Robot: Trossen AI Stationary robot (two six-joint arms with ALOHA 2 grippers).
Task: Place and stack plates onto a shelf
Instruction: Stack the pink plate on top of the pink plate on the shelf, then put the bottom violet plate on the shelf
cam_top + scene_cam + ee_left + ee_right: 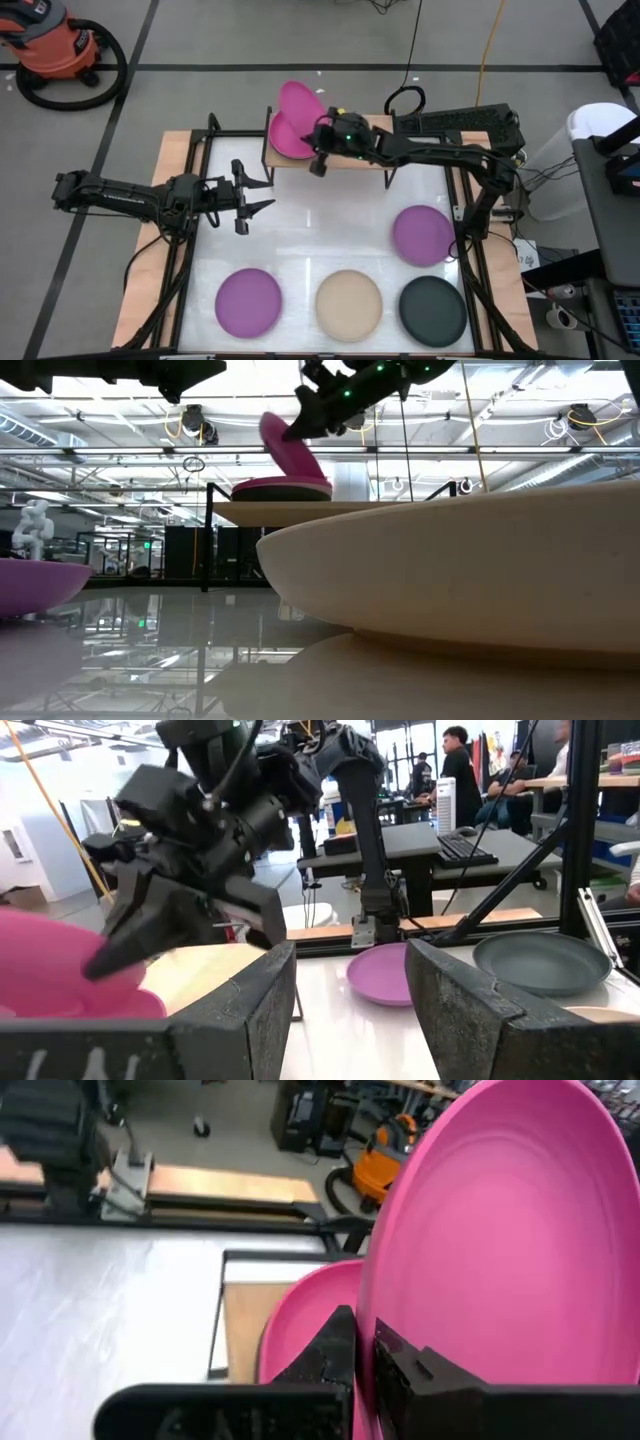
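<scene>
The shelf (383,123) stands at the table's far edge, and one hot pink plate (288,142) lies flat on a dark plate on the left part of its wooden top. My right gripper (318,158) is over the shelf, shut on a second hot pink plate (298,104), which tilts steeply above the first. My left gripper (255,195) hovers open over the white board, left of the shelf, touching nothing. Two purple plates (248,300) (423,235), a beige plate (348,303) and a dark grey plate (433,308) lie flat on the board. My right gripper pinches the tilted hot pink plate by its rim (372,1305), one finger (330,1350) on the underside and one (415,1370) on the hollow face. It comes from the table's right. The plate slants up and away from the fingers over the flat plate (300,1325); whether the two touch I cannot tell.
The board's black frame (190,260) runs along its sides. The right half of the shelf top (400,508) is bare. The board's middle, between the shelf and the near row of plates, holds nothing. People sit at desks in the room beyond.
</scene>
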